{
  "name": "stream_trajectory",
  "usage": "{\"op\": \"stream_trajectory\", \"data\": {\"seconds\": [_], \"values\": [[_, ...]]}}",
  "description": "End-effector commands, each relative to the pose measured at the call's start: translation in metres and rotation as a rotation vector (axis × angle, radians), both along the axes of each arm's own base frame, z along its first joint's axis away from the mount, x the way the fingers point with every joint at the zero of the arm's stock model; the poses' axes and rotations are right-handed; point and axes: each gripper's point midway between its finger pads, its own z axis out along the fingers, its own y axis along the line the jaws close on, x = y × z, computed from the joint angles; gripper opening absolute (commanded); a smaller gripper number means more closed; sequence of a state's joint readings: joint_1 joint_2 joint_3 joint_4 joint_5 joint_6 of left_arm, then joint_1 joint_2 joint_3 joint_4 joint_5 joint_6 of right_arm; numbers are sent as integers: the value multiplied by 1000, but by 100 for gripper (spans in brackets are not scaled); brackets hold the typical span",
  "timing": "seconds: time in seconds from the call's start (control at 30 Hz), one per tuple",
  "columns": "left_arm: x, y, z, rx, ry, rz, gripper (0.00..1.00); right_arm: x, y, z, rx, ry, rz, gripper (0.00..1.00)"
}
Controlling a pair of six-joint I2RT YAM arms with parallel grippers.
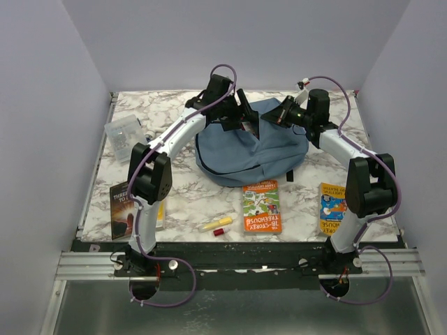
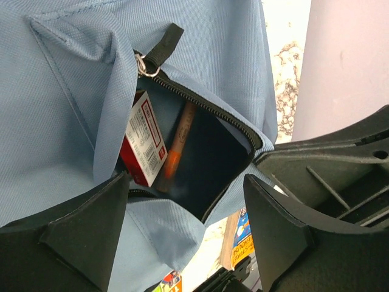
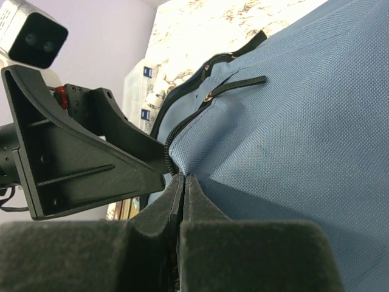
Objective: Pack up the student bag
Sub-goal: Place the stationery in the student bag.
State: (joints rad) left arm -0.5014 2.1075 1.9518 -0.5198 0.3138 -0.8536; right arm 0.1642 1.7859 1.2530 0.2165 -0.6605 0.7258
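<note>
Along the near edge of the tabletop (image 1: 188, 194), white marble veined with grey, I count four books, one partly hidden under my left arm. A dark book (image 1: 124, 209) lies toward the near left corner, a green-and-orange book (image 1: 262, 206) at the middle, and a yellow-and-blue book (image 1: 333, 207) toward the near right corner. Between the first two lie one yellow marker (image 1: 208, 225) and one small red piece (image 1: 221, 231), just beside each other.

Past them, the one student bag (image 1: 237, 157) lies flat and dusty blue from the middle of the tabletop toward the far edge. Both my arms reach to its far part. My left gripper (image 2: 185, 182) hangs over the unzipped pocket with its fingers spread wide and nothing between them. My right gripper (image 3: 183, 182) is closed tight, pinching the fabric edge where the black zipper runs down to its fingers.

One clear plastic box (image 1: 123, 131) sits by the left edge, toward the far left corner. Plain pale lilac walls (image 1: 279, 42) close in the left, far and right sides.

My left wrist camera sees best into the pocket, where one red-and-white carton (image 2: 143, 143) lies with one orange pen (image 2: 176, 149) beside it. The overhead view best shows the books, the box and the walls.
</note>
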Motion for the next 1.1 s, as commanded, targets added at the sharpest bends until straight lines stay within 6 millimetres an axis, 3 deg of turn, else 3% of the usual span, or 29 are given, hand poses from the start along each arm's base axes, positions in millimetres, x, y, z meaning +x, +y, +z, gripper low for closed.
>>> {"op": "stream_trajectory", "data": {"seconds": [0.0,0.2,0.33,0.47,0.57,0.6,0.7,0.77,0.93,1.0,1.07], "values": [[-10,16,32,25,-73,3,76,-2,3,28,29,-82,24,1],[-10,42,13,103,-41,99,68,-1,4,26,34,-76,32,1],[-13,57,-3,147,-9,165,72,-3,2,31,29,-89,26,1],[-9,50,-15,135,24,148,74,-2,4,29,36,-83,33,1],[-3,31,-23,97,70,90,63,-2,4,27,35,-78,34,1],[0,26,-27,91,90,76,52,-2,4,29,36,-82,33,1],[5,12,-14,44,89,35,28,-2,3,31,33,-88,27,1],[8,3,10,10,37,9,25,-3,3,30,35,-84,29,1],[6,-15,76,-101,-79,-73,5,-2,4,26,36,-76,30,1],[3,-18,91,-111,-116,-93,1,-1,4,26,36,-75,30,1],[0,-16,89,-102,-114,-88,0,-2,4,28,37,-80,31,1]]}}
